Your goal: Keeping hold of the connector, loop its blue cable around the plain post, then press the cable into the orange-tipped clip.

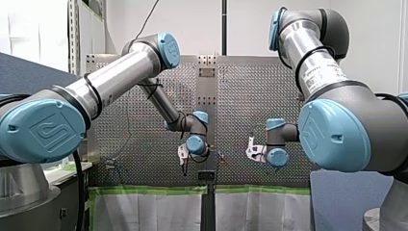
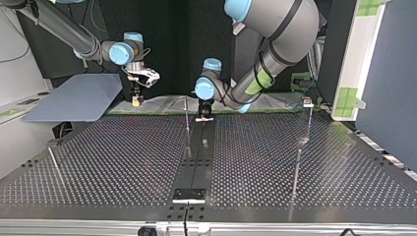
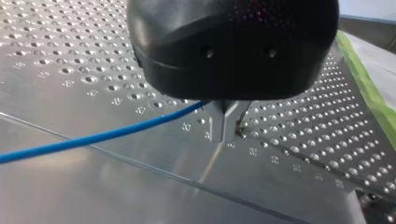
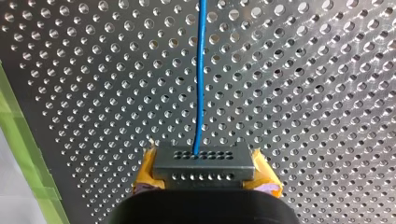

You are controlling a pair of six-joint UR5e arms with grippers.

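The right gripper (image 4: pixel 204 175) pinches the connector (image 4: pixel 204 161), its blue cable (image 4: pixel 200 84) leaving straight ahead at twelve o'clock. The left gripper (image 3: pixel 225 128) (fingers pressed together) nips it.

The grey perforated metal table (image 2: pixel 123 147) lies under both arms. At the top view's left, over the far edge, my right gripper (image 2: pixel 135 101) has the small grey multi-hole connector (image 4: pixel 203 165) between its fingers, and the thin blue cable (image 4: pixel 200 70) runs straight ahead from it above the table. My left gripper (image 2: pixel 204 116) sits at the far middle, just right of a thin upright metal post (image 2: pixel 187 120), with the cable meeting its closed fingers
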